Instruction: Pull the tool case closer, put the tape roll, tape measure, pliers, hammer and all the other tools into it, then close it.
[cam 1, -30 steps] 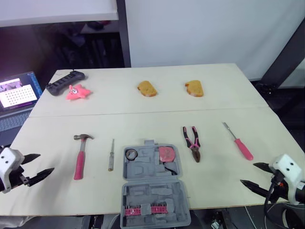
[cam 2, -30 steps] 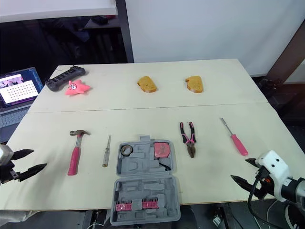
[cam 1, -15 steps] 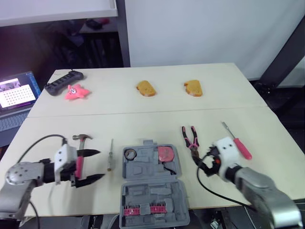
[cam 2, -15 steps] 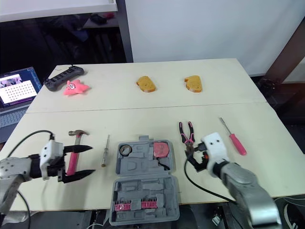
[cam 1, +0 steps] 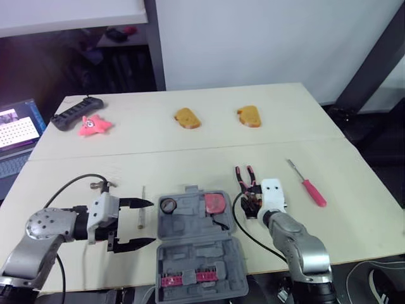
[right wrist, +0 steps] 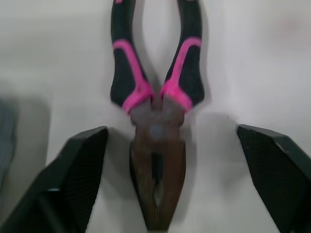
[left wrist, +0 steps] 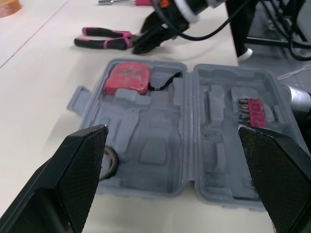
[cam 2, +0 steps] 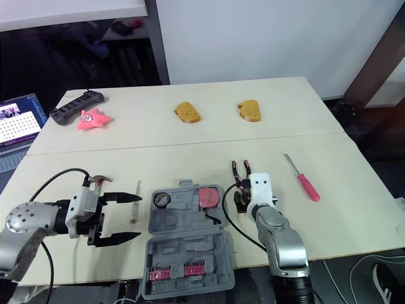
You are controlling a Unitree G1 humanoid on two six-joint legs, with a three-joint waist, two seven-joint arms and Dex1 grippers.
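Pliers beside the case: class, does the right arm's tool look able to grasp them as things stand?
Probably yes. The right tool is open, its fingers either side of the pliers' head on the bare table, with nothing between.

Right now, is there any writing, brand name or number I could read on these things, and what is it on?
No text here can be read.
On the laptop screen: rows of small marks, too small to read.
On the tape measure: worn red face, no legible label.
On the tool case: no brand or number visible.
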